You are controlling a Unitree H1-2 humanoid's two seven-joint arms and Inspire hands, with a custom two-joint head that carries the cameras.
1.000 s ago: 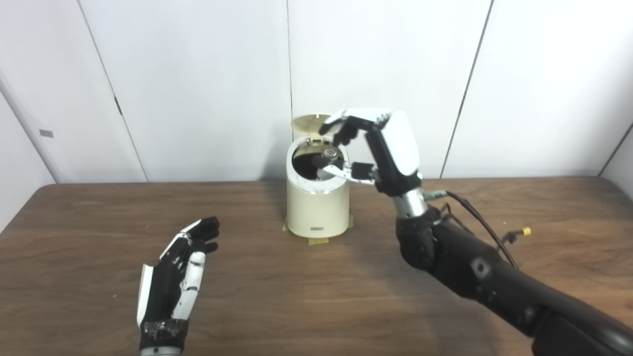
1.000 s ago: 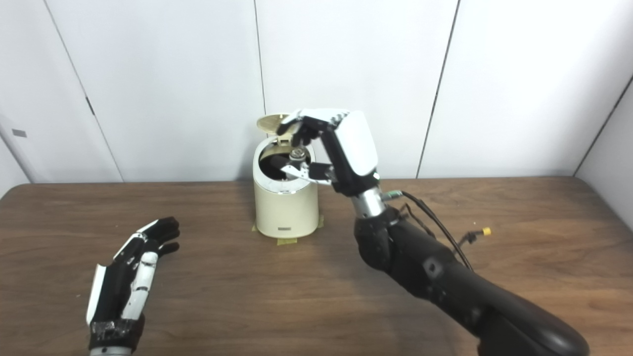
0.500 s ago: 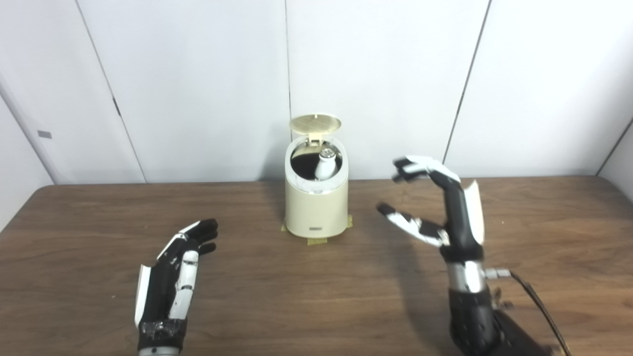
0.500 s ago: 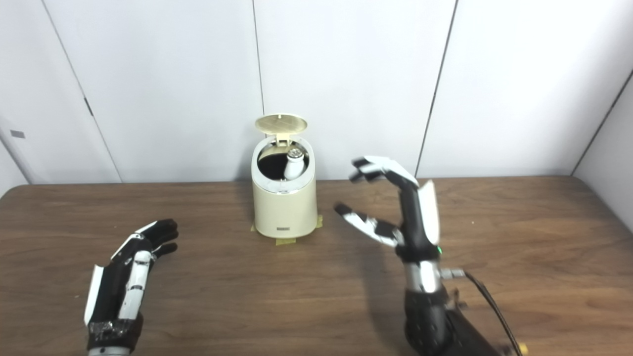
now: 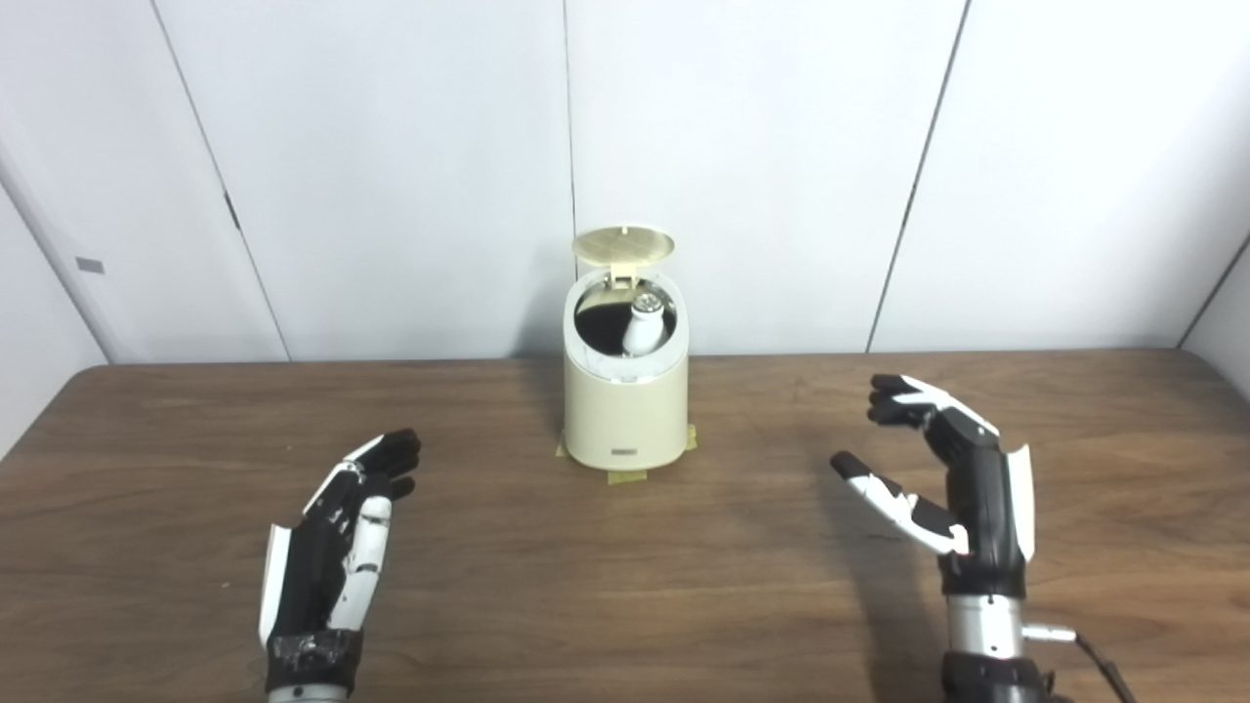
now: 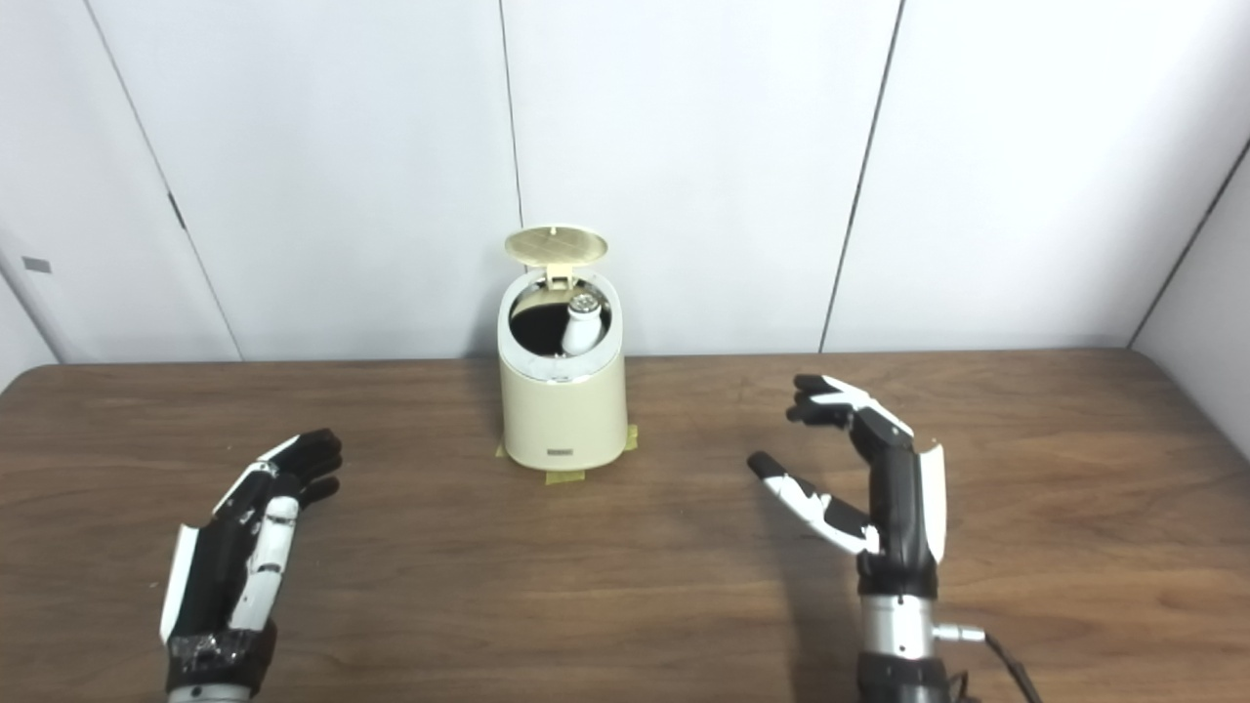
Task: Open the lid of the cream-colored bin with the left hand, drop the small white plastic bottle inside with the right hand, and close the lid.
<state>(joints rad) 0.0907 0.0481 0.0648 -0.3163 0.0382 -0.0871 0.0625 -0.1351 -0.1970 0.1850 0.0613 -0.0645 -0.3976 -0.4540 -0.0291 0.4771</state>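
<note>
The cream-colored bin (image 5: 625,415) stands at the back middle of the table, its round lid (image 5: 623,245) tipped up and open. The small white plastic bottle (image 5: 642,327) sits inside the bin, leaning against the right of the rim with its cap up; it also shows in the right eye view (image 6: 578,327). My right hand (image 5: 952,498) is open and empty, held upright over the table to the right of the bin and nearer to me. My left hand (image 5: 337,532) is open and empty, well above the table at the front left.
The wooden table (image 5: 605,576) runs across the view. Tape patches (image 5: 625,475) hold the bin's base down. A white panelled wall (image 5: 391,146) stands right behind the bin. A black cable (image 5: 1104,664) trails from my right wrist.
My right hand let go of the bottle in the bin and drew back from the opening, down and toward me to the right. The bottle stays in the bin. My left hand barely moved.
</note>
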